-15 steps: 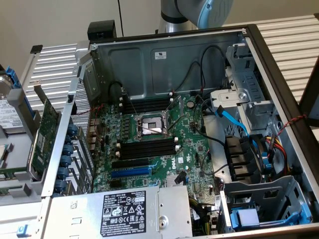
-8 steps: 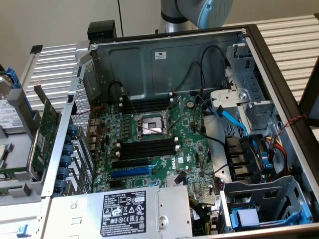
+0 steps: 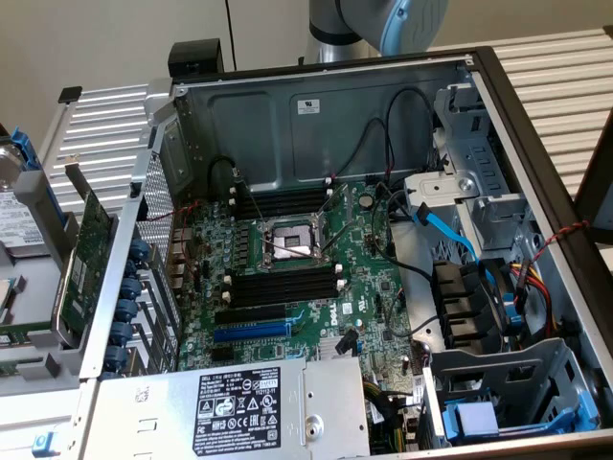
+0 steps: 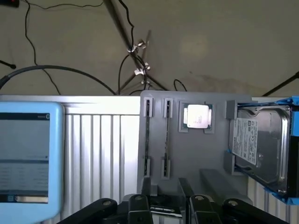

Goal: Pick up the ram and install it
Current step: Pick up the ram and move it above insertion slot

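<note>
The open gripper is being held over the tray, not yet straddling what looks like the ram; an off-centre closing risks it being knocked askew.

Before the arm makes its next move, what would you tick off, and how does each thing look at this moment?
1. Gripper open: ok, its fingers stand apart above the gray tray.
2. Ram located: cannot tell; the narrow holders in the tray show thin dark lines, but no stick is certain.
3. Memory slots free: ok, they look empty in the exterior view.
4. Computer case open: ok, the motherboard lies exposed.
5. Cables away from the slots: cannot tell; black ones hang close to the upper slots.
</note>
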`<state>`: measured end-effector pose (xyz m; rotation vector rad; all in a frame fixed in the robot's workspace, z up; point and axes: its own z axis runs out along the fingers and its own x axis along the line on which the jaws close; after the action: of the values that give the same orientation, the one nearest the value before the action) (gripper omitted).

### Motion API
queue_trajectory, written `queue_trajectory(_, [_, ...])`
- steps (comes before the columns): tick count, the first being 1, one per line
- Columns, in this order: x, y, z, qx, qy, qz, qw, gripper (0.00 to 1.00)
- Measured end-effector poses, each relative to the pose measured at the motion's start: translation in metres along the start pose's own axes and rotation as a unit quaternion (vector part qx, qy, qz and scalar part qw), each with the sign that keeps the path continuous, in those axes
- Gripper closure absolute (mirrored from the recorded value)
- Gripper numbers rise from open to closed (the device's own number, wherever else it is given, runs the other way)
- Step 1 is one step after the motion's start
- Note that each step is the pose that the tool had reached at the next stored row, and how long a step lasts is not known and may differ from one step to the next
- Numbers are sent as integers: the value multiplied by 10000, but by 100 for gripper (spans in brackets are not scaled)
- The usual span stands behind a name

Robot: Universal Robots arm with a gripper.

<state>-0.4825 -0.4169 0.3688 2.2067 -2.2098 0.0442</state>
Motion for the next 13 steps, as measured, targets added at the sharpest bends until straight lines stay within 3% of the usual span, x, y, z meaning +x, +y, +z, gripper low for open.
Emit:
queue_trajectory(3, [16, 1, 49, 20, -6, 0, 10000, 62])
queue_trajectory(4, [19, 1, 70, 23, -9, 0, 10000, 55])
queue_trajectory(10, [72, 1, 179, 26, -24, 1, 10000, 55])
queue_trajectory(13, [115, -1, 237, 27, -47, 5, 10000, 55])
